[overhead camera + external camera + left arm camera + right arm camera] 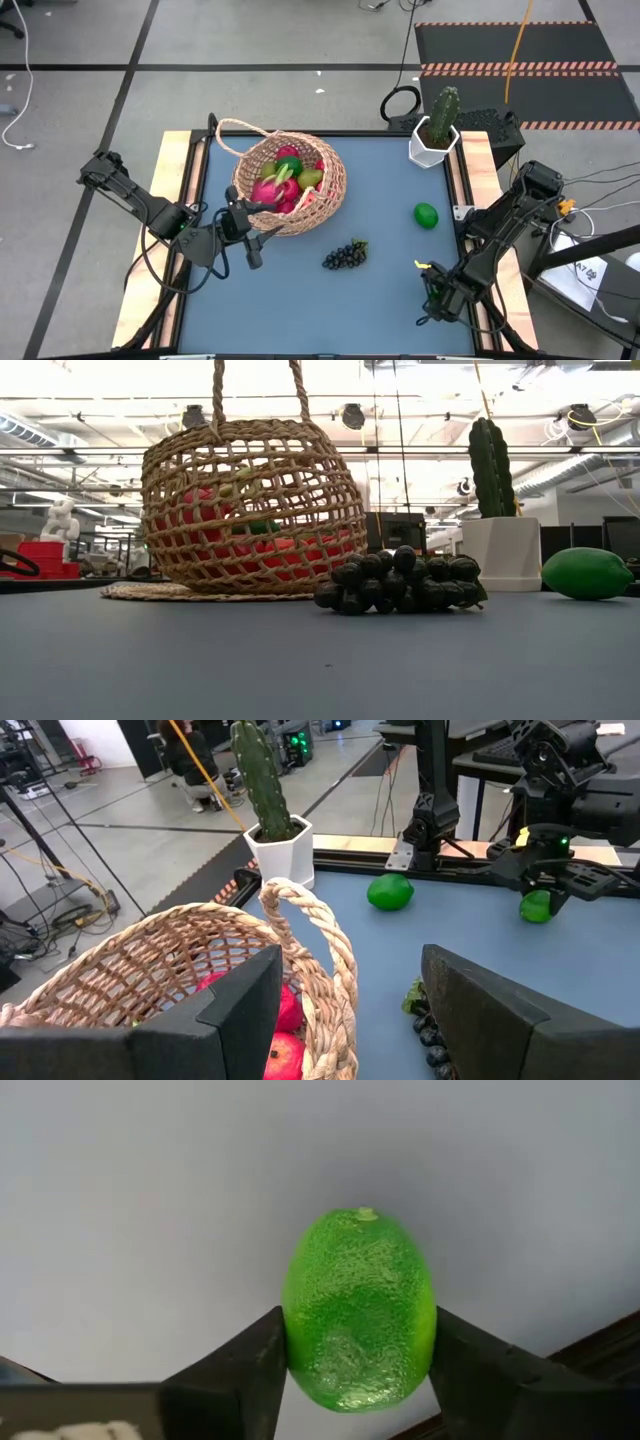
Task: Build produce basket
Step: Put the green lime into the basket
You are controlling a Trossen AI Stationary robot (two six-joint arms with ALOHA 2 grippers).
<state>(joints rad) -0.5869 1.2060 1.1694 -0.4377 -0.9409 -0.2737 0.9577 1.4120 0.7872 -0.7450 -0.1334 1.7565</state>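
Table (300, 290) seen top-down from high view; viewed level at tabletop height from low view. Wicker basket (290, 180) shared by high, low, left wrist.

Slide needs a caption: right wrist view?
Right gripper, jaws closed against both sides of a bumpy green toy lime, above the blue-grey table.

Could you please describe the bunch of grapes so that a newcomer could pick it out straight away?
Start at the big wicker basket on the blue table. Just off its near-right side lies the bunch of grapes, alone on the mat. It is the only dark, knobbly cluster; the loose lime nearby is smooth and green.
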